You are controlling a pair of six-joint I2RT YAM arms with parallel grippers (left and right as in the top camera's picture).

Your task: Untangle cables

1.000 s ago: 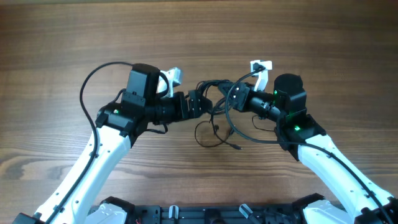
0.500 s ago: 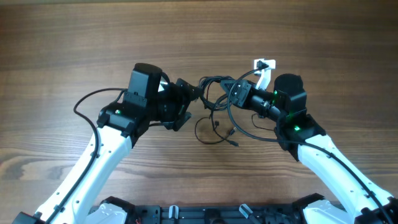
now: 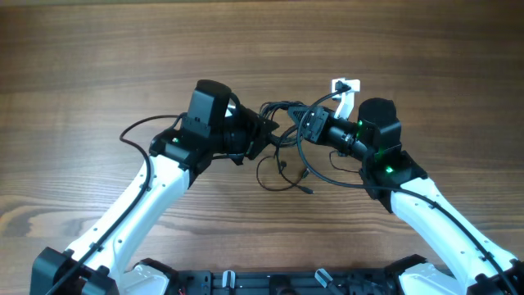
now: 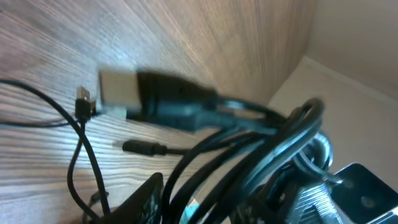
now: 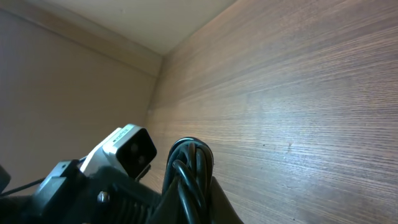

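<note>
Cables (image 3: 284, 115) hang knotted between both arms, loops trailing on the table (image 3: 98, 65). I can't tell if my left gripper (image 3: 260, 133) grips them; only its wrist camera shows a silver plug (image 4: 118, 87). Rightward, my right gripper (image 3: 308, 124) clamps the bundle.

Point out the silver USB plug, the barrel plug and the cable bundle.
silver USB plug (image 4: 117, 88), left wrist view, metal shell.
barrel plug (image 4: 142, 148), left wrist view, black body.
cable bundle (image 3: 284, 109), overhead view, knotted middle.
</note>
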